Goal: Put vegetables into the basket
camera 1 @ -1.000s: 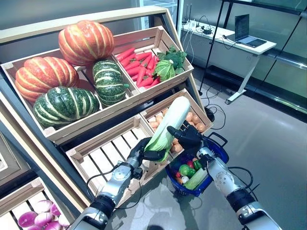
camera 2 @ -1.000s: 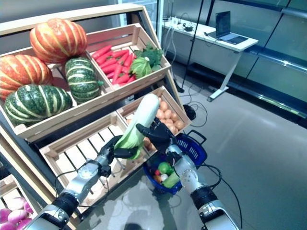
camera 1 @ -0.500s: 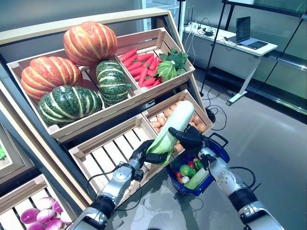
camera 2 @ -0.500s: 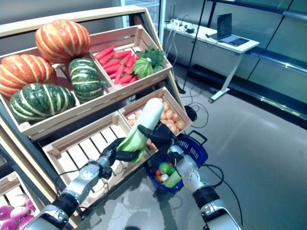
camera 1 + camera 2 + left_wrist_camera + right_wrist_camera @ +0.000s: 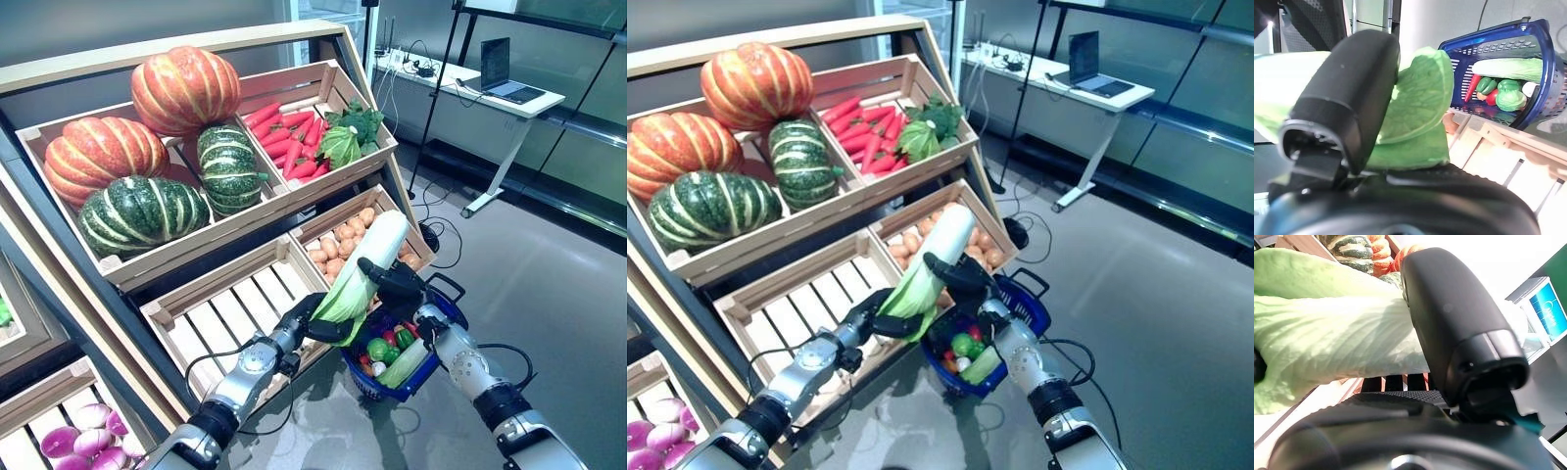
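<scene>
The left hand (image 5: 315, 321) has its fingers curled round the leafy green end of a napa cabbage (image 5: 369, 264), and the right hand (image 5: 394, 282) has its fingers and thumb wrapped round the cabbage's pale middle from the other side. Both wrist views show a thumb pressed against the leaves. The cabbage is held tilted, white end up and away from the robot, leafy end down, in the air above the front edge of the wooden stand.

Just below and beside the cabbage, on the right hand's side, a blue basket (image 5: 446, 301) sits on the floor against the stand. It already holds a second pale cabbage, green peppers and some red and white vegetables.

Behind the hands, a lower crate of brown eggs stands partly hidden by the cabbage, next to a slatted crate (image 5: 223, 308). The upper crates hold orange and green pumpkins (image 5: 147, 147), red carrots (image 5: 289, 137) and leafy greens (image 5: 345, 132). Purple onions (image 5: 83, 448) lie in a low crate on the left. A white desk with a laptop (image 5: 495, 69) stands well apart.
</scene>
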